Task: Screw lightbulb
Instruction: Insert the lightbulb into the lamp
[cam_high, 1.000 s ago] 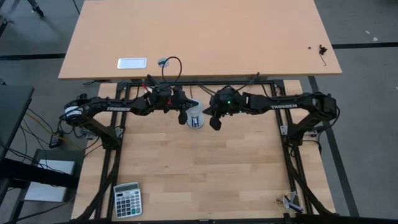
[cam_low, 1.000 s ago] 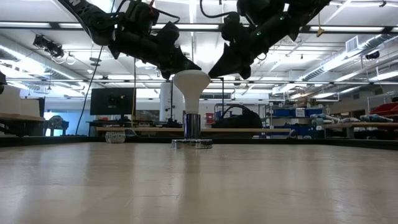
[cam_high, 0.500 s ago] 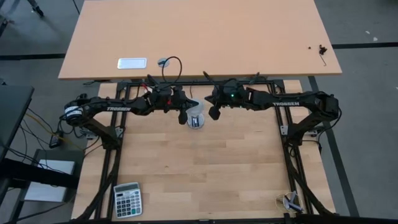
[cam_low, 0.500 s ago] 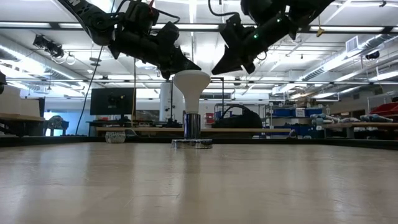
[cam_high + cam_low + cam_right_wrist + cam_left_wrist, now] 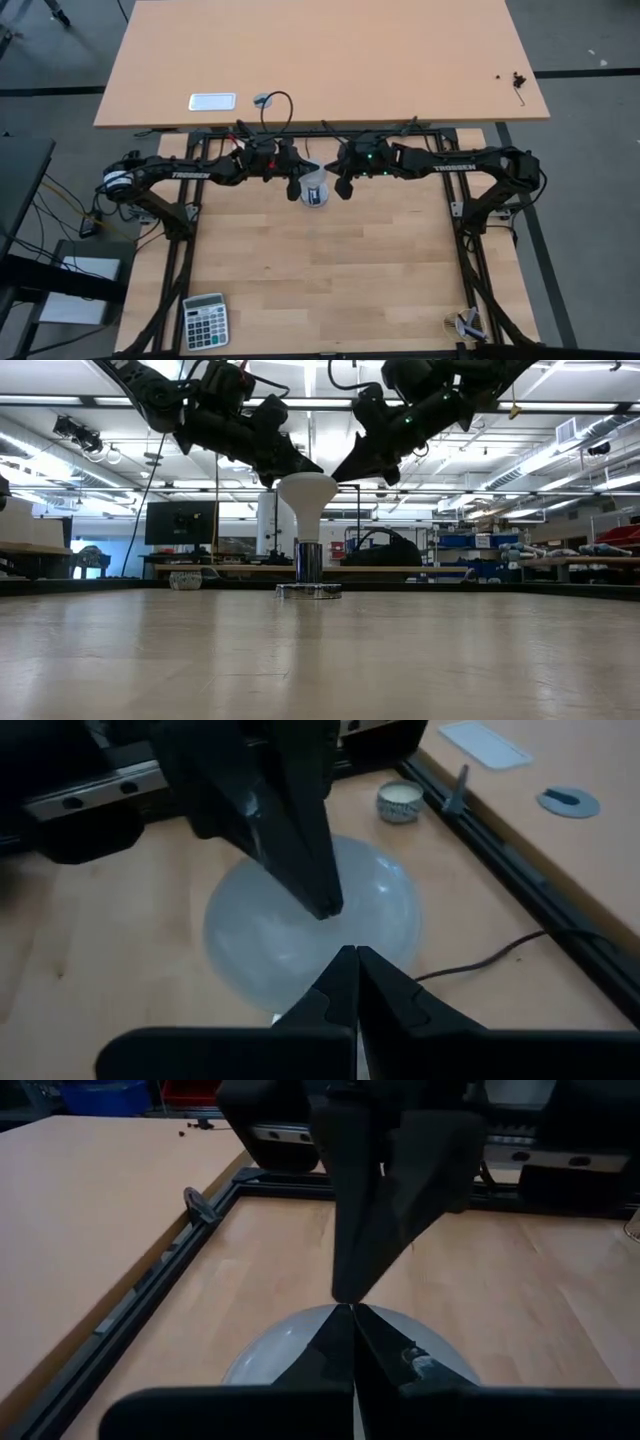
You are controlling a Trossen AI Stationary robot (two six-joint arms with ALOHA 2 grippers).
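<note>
The white lightbulb (image 5: 307, 495) stands upright, dome up, with its screw base in the silver socket (image 5: 308, 565) on a round disc (image 5: 308, 591) on the table. From above its dome (image 5: 314, 188) lies between my two grippers. My left gripper (image 5: 293, 189) is shut with its tip across the dome's top, past its middle. My right gripper (image 5: 343, 189) is shut at the dome's right upper edge (image 5: 336, 480). In each wrist view the shut fingertips (image 5: 352, 1306) (image 5: 355, 952) point over the dome (image 5: 300, 1355) (image 5: 300, 935) toward the other gripper. My left gripper, fingers shut, slants down from the table's left, and its tip reaches across the dome's top, past its middle. The bulb stays upright in the socket. My right gripper, fingers shut, slants down from the table's right to the dome's upper right edge (image 5: 334, 482). I cannot tell whether it touches.
A thin black cord (image 5: 490, 960) runs from the socket toward the far frame rail. A small round cream tin (image 5: 400, 800) sits near that rail. A calculator (image 5: 205, 320) lies at the near left corner. A second tan table (image 5: 320, 60) stands beyond the far edge.
My right gripper has risen and gone toward the table's far edge, then has come back down to the bulb's dome edge, shut throughout. The bulb stands as before.
</note>
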